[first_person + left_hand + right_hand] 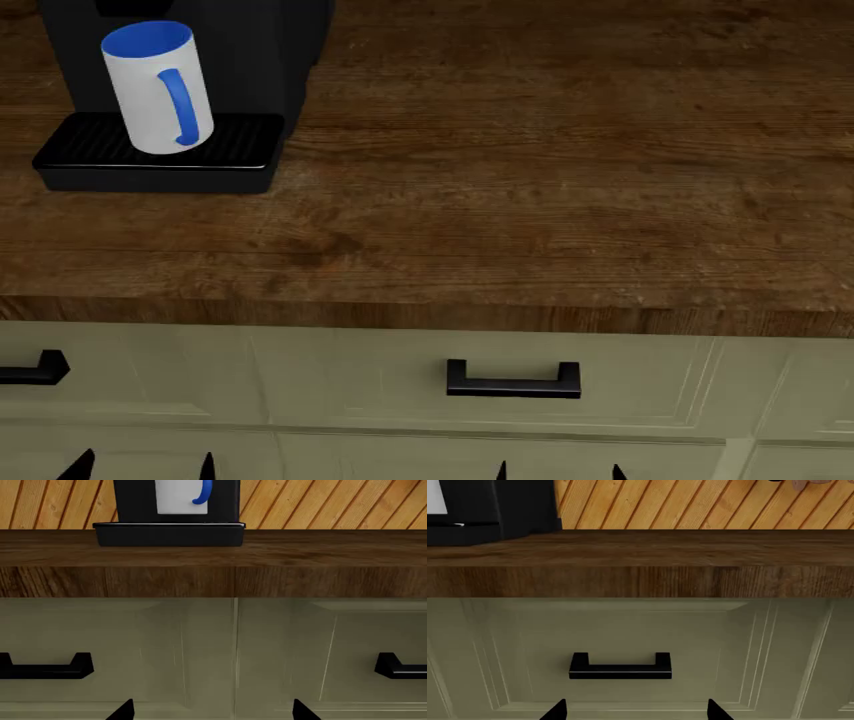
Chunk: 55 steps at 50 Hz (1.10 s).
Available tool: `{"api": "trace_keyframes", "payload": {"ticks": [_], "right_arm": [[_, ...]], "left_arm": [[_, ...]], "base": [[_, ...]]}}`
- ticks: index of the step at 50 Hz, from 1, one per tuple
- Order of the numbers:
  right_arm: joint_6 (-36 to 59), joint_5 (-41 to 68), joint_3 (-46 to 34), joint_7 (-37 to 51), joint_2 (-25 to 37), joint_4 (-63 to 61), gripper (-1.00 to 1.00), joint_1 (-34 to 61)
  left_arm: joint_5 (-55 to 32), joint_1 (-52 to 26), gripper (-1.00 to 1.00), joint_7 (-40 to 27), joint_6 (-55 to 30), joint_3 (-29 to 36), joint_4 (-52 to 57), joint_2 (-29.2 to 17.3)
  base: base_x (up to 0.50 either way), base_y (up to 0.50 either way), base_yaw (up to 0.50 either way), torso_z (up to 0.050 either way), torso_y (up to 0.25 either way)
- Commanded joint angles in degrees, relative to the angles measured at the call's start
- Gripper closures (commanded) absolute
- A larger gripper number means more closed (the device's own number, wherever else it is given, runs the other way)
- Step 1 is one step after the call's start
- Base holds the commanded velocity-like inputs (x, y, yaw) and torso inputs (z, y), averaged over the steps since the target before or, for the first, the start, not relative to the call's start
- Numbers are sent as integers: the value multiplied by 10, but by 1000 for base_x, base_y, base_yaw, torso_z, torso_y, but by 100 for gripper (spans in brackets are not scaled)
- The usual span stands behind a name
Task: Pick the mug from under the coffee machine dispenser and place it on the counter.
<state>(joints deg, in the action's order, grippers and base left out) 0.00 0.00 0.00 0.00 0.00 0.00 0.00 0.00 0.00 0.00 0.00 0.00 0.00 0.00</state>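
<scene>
The white mug point(154, 90) with a blue inside and blue handle stands upright on the ribbed drip tray point(234, 135) of the black coffee machine dispenser point(287, 60) at the counter's far left. It also shows in the left wrist view point(179, 497). The dark wood counter point(534, 180) stretches to the right of the machine. My left gripper point(142, 466) and right gripper point(558, 470) are low in front of the cream drawers, below the counter edge, both open and empty. Only their black fingertips point(123, 711) point(555, 711) show.
Cream drawer fronts with black handles point(514, 380) point(620, 667) run under the counter. A slanted wood-plank wall point(694, 505) stands behind the counter. A sliver of the mug and the machine's side point(494, 505) show in the right wrist view.
</scene>
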Motion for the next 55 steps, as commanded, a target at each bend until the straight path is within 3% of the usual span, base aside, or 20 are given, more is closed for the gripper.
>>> {"api": "trace_keyframes", "payload": {"ticks": [1,14,35,41,45,55], "right_arm": [[0,5,-7,7,5,0,-100,0],[27,-11,-36,72,24,-30,-100,-15],[40,-3,-63,101,44,-77,-100,-40],[52,5,-65,100,55,-104,-100,-47],[119,21,-61,95,63,-158,-100,-45],[367,59,-42,94,80,-344,-100,11]], "left_arm": [[-6,0,-100,-6,0,6,0,-6],[-27,3,-100,-54,26,22,-2,-23],[-62,11,-100,-82,60,30,4,-40],[-44,6,-100,-94,66,44,1,-44],[-40,16,-100,-92,-9,57,84,-61],[-77,-53,-100,-94,-309,57,276,-91]], "base": [[0,0,0,0,0],[-21,0,0,0,0],[-500,76,0,0,0],[-28,13,0,45,4],[0,0,0,50,6],[0,0,0,50,7]]}}
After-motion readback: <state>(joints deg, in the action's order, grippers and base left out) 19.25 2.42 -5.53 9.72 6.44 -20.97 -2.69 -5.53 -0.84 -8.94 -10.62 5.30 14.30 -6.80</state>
